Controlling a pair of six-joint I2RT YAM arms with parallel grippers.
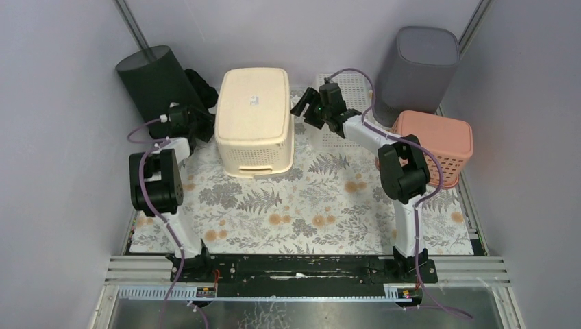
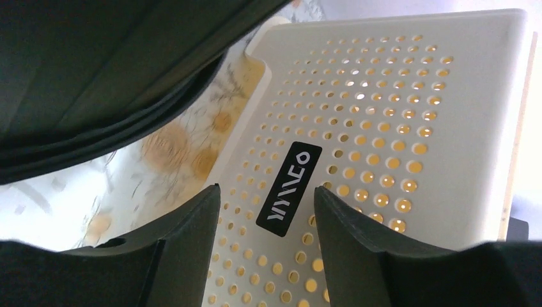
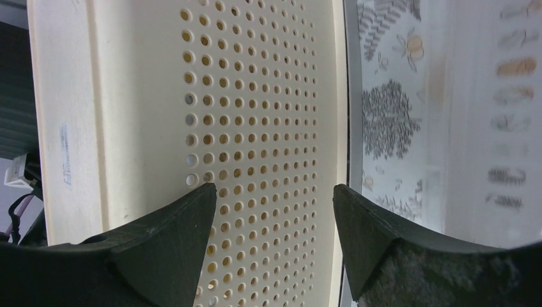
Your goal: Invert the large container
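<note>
My left gripper (image 2: 265, 192) and right gripper (image 3: 275, 188) hang open, empty, flanking the upper-centre bin (image 1: 253, 116), seemingly bottom-up, so I'd back out without nudging it.

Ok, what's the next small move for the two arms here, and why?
Probably back both claws straight away from the bin. The bin stands on the mat with its flat base up, so it looks flipped already. The left claw and the right claw are open beside its perforated sides and hold nothing.

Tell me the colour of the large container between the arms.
The large container is cream; top external view shows it best.
</note>
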